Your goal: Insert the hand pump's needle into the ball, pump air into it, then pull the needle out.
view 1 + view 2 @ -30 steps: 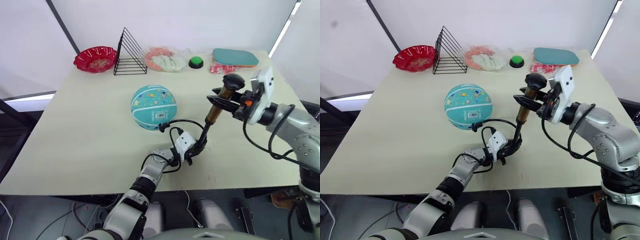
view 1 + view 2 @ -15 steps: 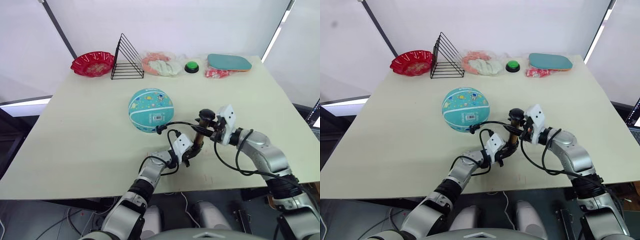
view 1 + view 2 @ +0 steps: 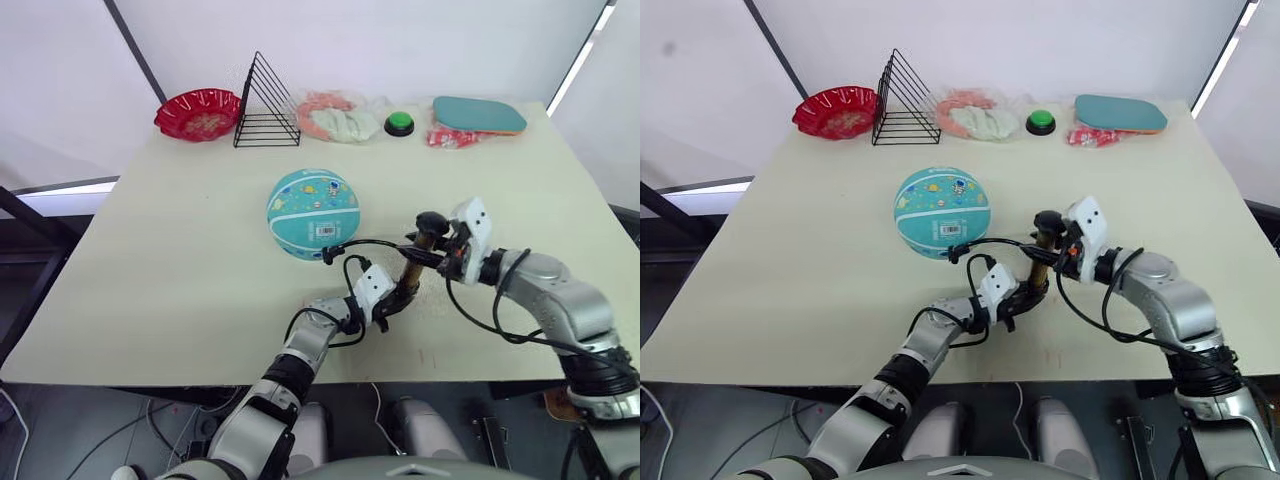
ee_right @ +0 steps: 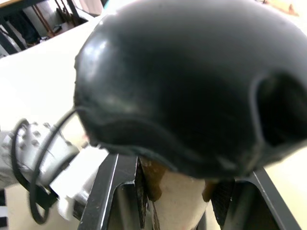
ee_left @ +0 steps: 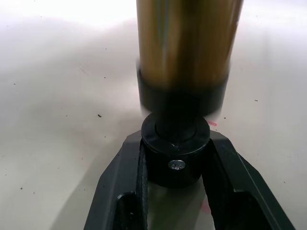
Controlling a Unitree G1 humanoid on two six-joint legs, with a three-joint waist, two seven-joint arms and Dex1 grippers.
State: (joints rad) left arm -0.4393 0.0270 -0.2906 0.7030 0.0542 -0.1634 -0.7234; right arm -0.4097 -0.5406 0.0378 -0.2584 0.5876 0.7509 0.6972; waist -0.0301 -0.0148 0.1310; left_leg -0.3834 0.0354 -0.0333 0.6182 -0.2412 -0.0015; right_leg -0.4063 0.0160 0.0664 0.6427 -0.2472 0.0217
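Lower centre of frame — left pincer [image 3: 397, 300] clamped on hand pump [image 3: 412, 272] base | right pincer [image 3: 437, 250] clamped below T-handle [image 3: 432, 220] — ball [image 3: 313, 212] mid-counter [image 3: 180, 260]

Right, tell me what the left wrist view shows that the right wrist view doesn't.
Left wrist view alone: the left gripper shut on the hand pump at its black bottom cap, just above the table. Right wrist view alone: the pump's black handle seen close, with the right gripper closed on the pump just below it. Both share the amber barrel and the pale tabletop.
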